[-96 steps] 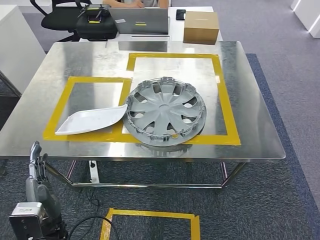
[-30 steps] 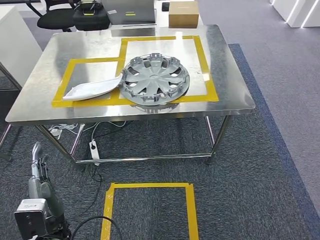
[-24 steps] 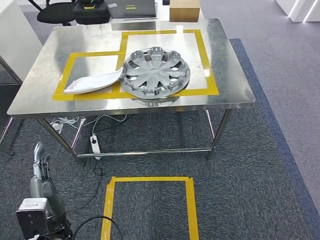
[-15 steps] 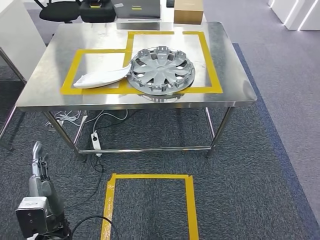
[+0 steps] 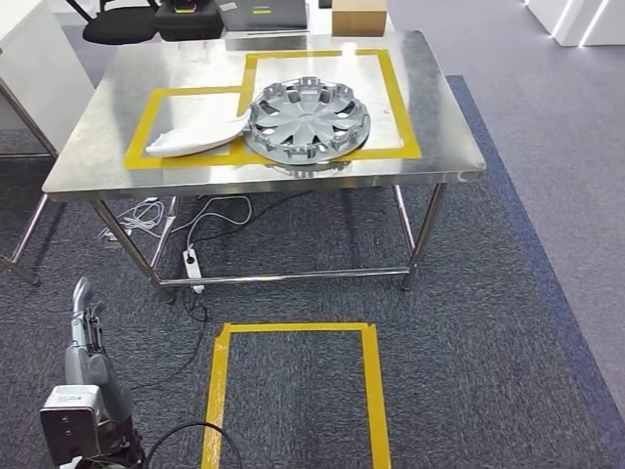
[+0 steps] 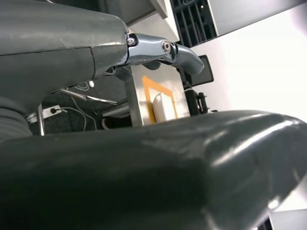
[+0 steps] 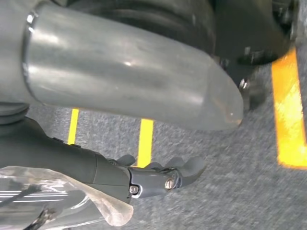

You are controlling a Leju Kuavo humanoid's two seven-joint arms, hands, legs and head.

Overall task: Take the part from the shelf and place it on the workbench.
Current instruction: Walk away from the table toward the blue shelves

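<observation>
Steel workbench edge overhangs carpet (wheel cover aboard).

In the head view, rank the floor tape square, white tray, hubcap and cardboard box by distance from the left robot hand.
From the left robot hand:
1. Floor tape square, on the carpet beside it.
2. White tray, workbench's left side.
3. Hubcap, workbench's middle.
4. Cardboard box, beyond the workbench.

power strip, cardboard box, office chair

Silver wheel cover, white part (yellow tape outlines)
</observation>
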